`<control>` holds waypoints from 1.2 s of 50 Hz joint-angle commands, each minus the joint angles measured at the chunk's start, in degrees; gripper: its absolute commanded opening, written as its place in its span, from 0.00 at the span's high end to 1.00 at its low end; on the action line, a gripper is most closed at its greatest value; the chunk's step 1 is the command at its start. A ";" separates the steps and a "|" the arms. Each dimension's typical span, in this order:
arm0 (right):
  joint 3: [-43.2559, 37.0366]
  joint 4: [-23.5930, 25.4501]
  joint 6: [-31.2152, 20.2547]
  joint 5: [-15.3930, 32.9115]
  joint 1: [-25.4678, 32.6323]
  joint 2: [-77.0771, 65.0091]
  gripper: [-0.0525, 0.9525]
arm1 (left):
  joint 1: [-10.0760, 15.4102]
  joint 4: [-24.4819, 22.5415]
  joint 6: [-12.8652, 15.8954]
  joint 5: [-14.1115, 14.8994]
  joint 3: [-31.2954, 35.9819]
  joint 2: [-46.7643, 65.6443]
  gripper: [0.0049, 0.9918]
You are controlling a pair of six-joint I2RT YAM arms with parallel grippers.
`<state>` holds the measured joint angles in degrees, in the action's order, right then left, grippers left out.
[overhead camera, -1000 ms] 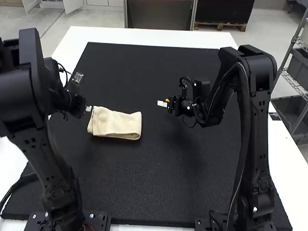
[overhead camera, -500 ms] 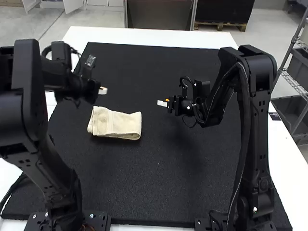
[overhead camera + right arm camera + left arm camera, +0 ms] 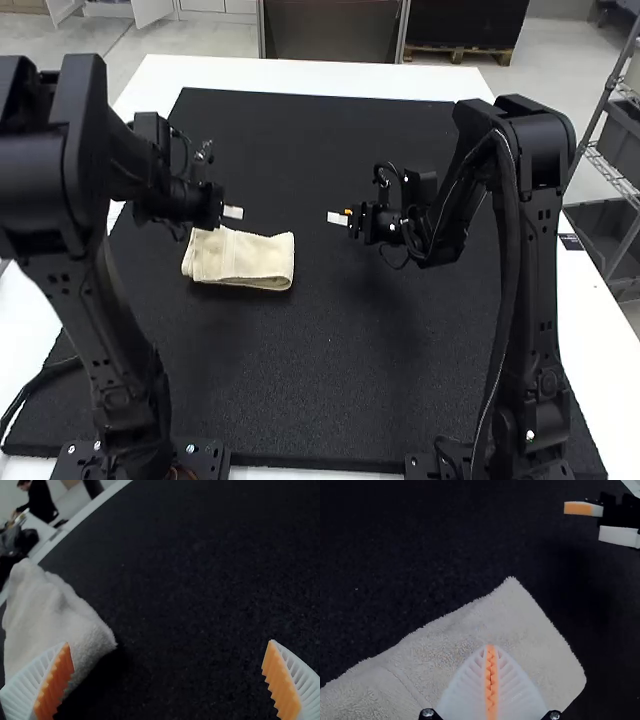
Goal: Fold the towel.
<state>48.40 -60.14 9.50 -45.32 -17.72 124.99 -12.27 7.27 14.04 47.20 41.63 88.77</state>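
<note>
"On the dark mat (image 3: pixel 330 380), where does the towel (image 3: pixel 245 262) lie?"

"Folded, just by the left pincer (image 3: pixel 233 212), which is closed narrow."

"And the right pincer (image 3: pixel 340 218)?"

"Its fingers stand wide, apart from the towel's right end."

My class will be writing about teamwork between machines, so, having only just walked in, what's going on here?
Two robot arms are at a table to fold a towel. It lies on the black mat, already folded into a compact bundle. Neither gripper holds it: the left gripper is closed over the towel without gripping it, and the right gripper is open, off to the towel's right.
</note>
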 commanded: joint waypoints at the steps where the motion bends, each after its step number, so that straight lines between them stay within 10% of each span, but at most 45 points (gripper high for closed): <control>1: -0.15 -0.68 0.61 -1.26 0.93 0.26 0.07 | 0.41 1.08 0.11 1.76 0.91 2.02 0.99; 60: -0.85 -0.77 1.05 -2.14 2.86 -0.62 0.07 | 0.41 -5.86 7.75 0.35 -0.14 18.19 0.99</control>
<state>48.38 -60.31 9.96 -46.11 -16.21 124.97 -12.25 1.63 19.73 47.81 41.56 106.50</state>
